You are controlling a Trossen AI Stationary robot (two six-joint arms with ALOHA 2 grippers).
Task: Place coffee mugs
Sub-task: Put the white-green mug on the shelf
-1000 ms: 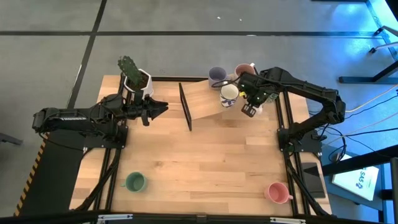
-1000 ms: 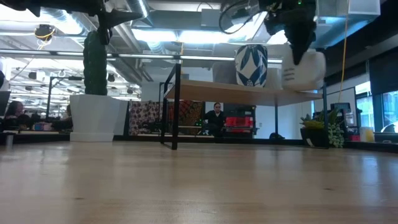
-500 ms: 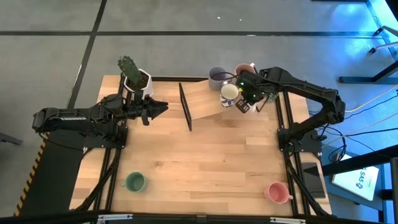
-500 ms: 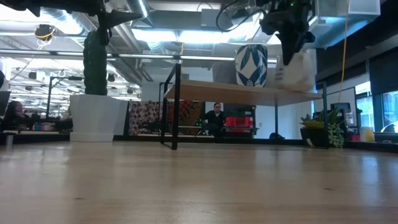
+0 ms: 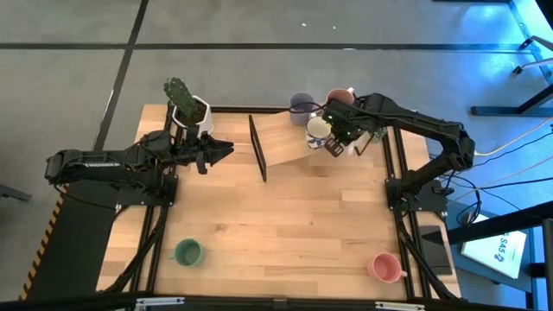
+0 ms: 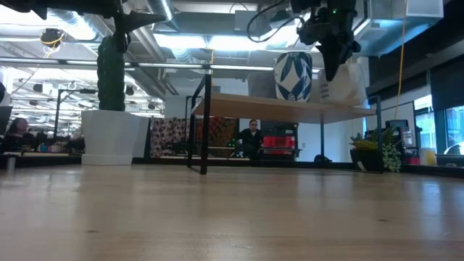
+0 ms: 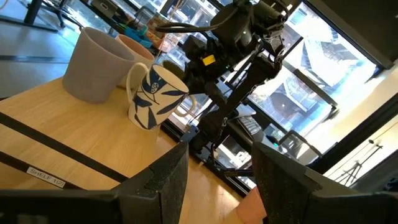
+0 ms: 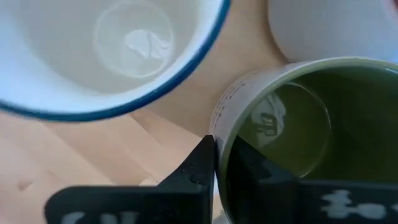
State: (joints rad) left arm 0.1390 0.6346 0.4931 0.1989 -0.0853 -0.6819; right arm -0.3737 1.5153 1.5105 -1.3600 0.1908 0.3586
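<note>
— Setting which mug down?

— My right hand (image 5: 335, 145) pinches the olive mug's (image 8: 280, 130) rim, on the shelf (image 5: 281, 138) at three o'clock of the white mug (image 5: 319, 129). Left hand (image 5: 216, 150) waits part-open, empty, at nine o'clock.

— Hidden?

— The olive mug's base; I can't confirm it's seated.

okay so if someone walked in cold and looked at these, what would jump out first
Probably the right gripper at the raised wooden shelf at the table's far side, fingers pinching the rim of an olive green mug, right beside a white mug with a blue leaf pattern. Next, the cactus pot at the far left corner, with the left gripper waiting beside it.
</note>
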